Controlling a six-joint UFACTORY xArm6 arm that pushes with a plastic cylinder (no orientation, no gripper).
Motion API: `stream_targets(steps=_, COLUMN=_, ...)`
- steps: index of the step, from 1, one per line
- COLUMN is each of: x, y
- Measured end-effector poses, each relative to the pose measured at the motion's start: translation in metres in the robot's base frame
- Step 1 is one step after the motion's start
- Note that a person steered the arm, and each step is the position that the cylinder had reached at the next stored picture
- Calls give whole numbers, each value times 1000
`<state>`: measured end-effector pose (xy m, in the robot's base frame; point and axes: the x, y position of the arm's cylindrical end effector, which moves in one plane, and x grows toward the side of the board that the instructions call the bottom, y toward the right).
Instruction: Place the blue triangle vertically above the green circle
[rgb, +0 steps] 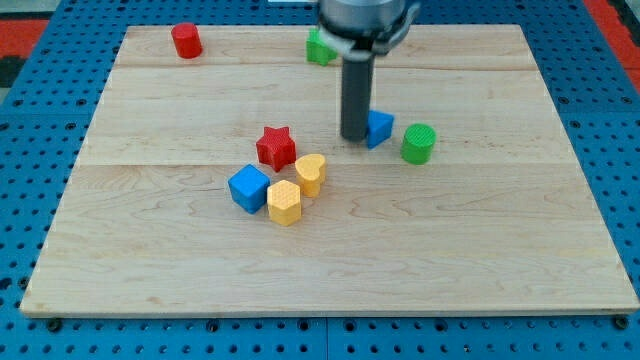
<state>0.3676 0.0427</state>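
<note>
The blue triangle (380, 128) lies right of the board's centre, partly hidden behind my rod. The green circle (419, 143) sits just to its right and slightly lower, with a small gap between them. My tip (355, 137) rests on the board against the blue triangle's left side.
A red star (276, 148), a yellow heart (311, 173), a yellow hexagon (285, 203) and a blue cube (249, 188) cluster left of my tip. A red cylinder (186, 41) stands at the top left. Another green block (320, 47) sits at the top, partly behind the arm. The wooden board (480, 240) lies on a blue pegboard.
</note>
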Motion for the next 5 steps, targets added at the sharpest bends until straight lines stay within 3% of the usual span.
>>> stream_targets(steps=1, x=-11, y=37)
stream_targets(steps=3, x=64, y=-20)
stream_targets(steps=4, x=48, y=41)
stream_targets(steps=5, x=-16, y=51)
